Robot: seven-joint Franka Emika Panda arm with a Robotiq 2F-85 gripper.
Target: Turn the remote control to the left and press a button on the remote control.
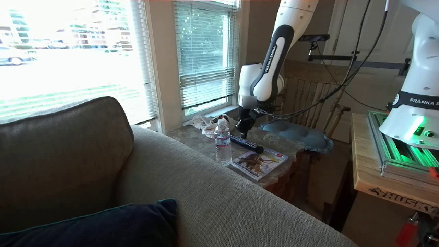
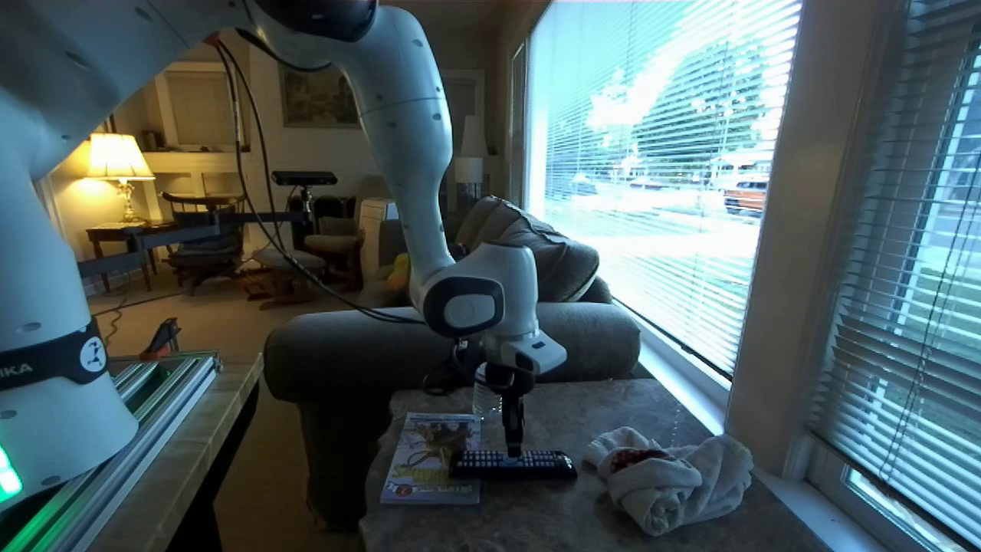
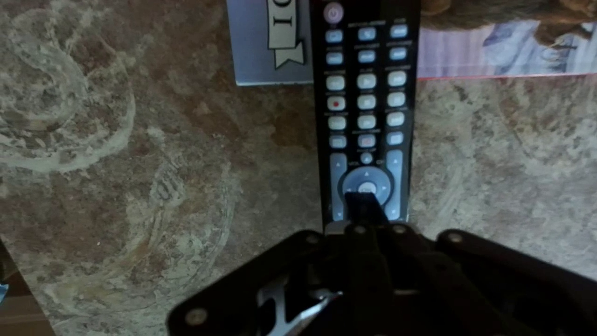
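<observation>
Wrist view: remote control right beneath the pincer (closed); contact unclear.

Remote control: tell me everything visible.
The remote control is a slim black bar, plastic-looking, with rows of pale buttons, a power button and a bluish round pad. It lies face up, its power-button end on the magazine, the rest over the table. The closed claw overlaps the round pad; whether it touches, I can't tell.

Just above the fingers, the wrist view is looking down; farther off, an exterior view is facing them over the sofa, an exterior view over the tabletop that all are sharing.
</observation>
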